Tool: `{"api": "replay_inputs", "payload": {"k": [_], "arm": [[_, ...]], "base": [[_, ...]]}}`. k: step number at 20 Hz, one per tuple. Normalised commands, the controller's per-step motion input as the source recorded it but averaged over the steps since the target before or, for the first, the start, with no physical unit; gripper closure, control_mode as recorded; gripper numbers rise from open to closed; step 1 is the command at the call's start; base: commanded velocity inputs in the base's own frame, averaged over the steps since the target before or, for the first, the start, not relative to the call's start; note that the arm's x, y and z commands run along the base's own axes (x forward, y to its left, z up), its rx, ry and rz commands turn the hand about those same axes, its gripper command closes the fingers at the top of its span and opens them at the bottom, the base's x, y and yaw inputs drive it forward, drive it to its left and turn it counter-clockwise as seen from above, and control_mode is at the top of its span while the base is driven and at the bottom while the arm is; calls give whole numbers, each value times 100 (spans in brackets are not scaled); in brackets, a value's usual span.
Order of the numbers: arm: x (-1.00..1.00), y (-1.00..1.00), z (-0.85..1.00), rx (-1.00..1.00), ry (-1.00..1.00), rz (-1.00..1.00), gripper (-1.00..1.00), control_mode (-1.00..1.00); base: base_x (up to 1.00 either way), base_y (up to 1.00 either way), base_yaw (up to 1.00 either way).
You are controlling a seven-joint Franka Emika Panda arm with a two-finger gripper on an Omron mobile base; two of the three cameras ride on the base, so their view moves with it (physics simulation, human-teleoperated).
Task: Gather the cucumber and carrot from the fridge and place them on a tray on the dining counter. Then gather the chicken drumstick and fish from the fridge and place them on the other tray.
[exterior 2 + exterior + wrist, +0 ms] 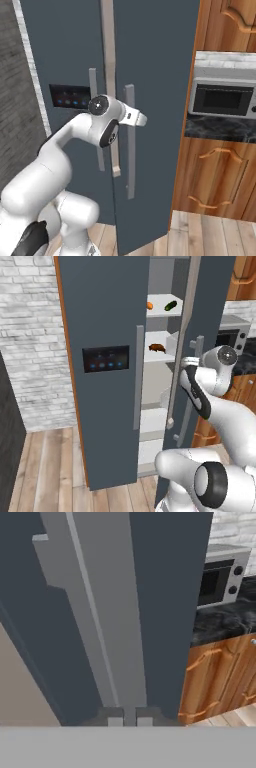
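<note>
Gripper [129, 721] pressed shut on the right door's handle [107, 637], both small fingertips [115, 721] nearly together against the pale bar along its upper part; in the left base view the hand sits at about 3 o'clock, wrist against the same handle [196, 356]. Fridge door [202, 331] swung partly open, the gap showing lit shelves between it and the closed left door [105, 356].

Step in hand, by judgement: still opening the fridge, nothing gathered yet. Carrot [149, 305] and cucumber [170, 305] lying on the top shelf at about 1 o'clock in the left base view, near each other but apart. Brown item on the shelf below, probably the chicken drumstick [157, 347], just right of centre. Fish not made out. Trays and dining counter not made out either.

Microwave [222, 99] at 2 o'clock in the right base view, on a dark counter above wooden cabinets [215, 175].

Next move likely calls for pulling the door wider along its arc, wide enough for the arm to pass, then letting go of the handle and reaching up to the top shelf for the cucumber or carrot. Worth keeping the pull on the hinge's curve, to avoid slipping off the bar.
</note>
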Motion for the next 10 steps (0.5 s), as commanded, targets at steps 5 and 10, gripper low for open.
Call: {"api": "replay_inputs", "payload": {"k": [5, 10], "arm": [[-63, -12, 6, 2, 1, -6, -100, -100], [-70, 32, 26, -3, 0, 3, -100, -100]], "base": [[0, 0, 0], [0, 0, 0]]}}
